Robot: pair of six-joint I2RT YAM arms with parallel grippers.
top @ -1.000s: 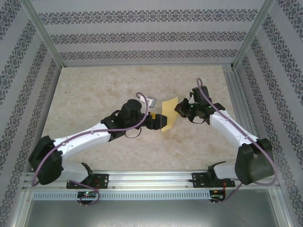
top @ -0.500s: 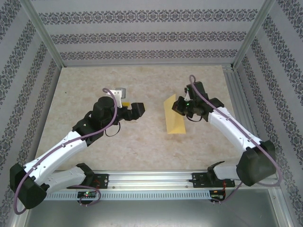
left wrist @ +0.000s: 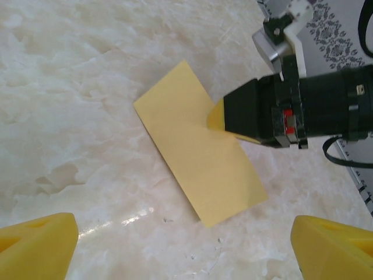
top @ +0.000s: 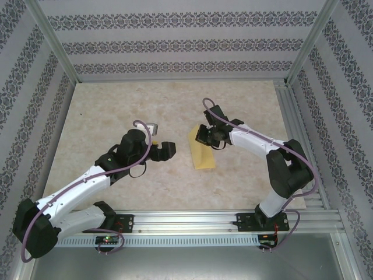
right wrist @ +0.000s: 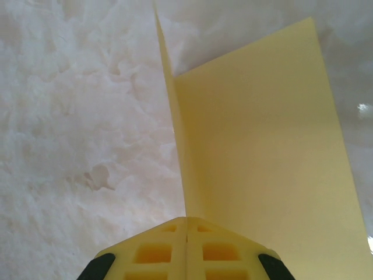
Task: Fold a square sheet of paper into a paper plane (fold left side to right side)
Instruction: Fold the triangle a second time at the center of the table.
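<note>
The square sheet of paper point(top: 203, 156) lies on the table as a narrow yellow-orange rectangle, half folded, with one half held up off the other. In the right wrist view one layer of the paper point(right wrist: 262, 146) lies flat while its left edge stands up and runs into my shut jaws. My right gripper point(top: 204, 137) point(right wrist: 186, 223) is shut on that edge at the sheet's far end. In the left wrist view the paper point(left wrist: 198, 157) lies diagonally, with the right gripper point(left wrist: 217, 118) at its upper right side. My left gripper point(top: 169, 150) point(left wrist: 185, 252) stands open, a short way left of the sheet, nothing between its fingers.
The marble-patterned table point(top: 116, 105) is walled by patterned panels point(top: 175, 44) at the back and sides. An aluminium rail point(top: 186, 219) carries both arm bases at the near edge. A metal frame strip point(top: 294, 122) runs along the right side.
My left gripper drew back to the left and opened a little wider. My right gripper carried the paper's edge leftward, and the sheet now lies further left.
</note>
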